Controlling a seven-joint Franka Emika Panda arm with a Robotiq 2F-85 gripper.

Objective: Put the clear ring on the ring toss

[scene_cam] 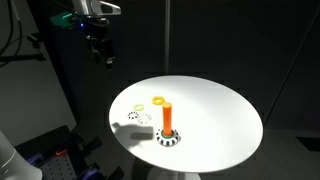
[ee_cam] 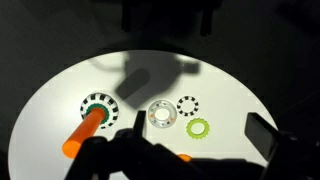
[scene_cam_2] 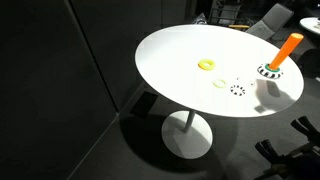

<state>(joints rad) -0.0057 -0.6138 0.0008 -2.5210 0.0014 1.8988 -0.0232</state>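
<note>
The ring toss is an orange peg (scene_cam: pixel 168 117) on a striped round base (scene_cam: pixel 168 138), and it shows in both exterior views (scene_cam_2: pixel 288 49) and tilted in the wrist view (ee_cam: pixel 85 131). The clear ring (ee_cam: pixel 161 115) lies flat on the white table beside the base, faint in both exterior views (scene_cam: pixel 147 114) (scene_cam_2: pixel 220 83). My gripper (scene_cam: pixel 102 55) hangs high above the table, well away from the ring. In the wrist view its fingers (ee_cam: pixel 200 126) are spread wide and hold nothing.
A dark-speckled ring (ee_cam: pixel 187 104) and a yellow ring (ee_cam: pixel 198 127) lie next to the clear ring. The round white table (scene_cam: pixel 220 120) stands on a pedestal amid dark surroundings. Chairs (scene_cam_2: pixel 270 18) stand behind it.
</note>
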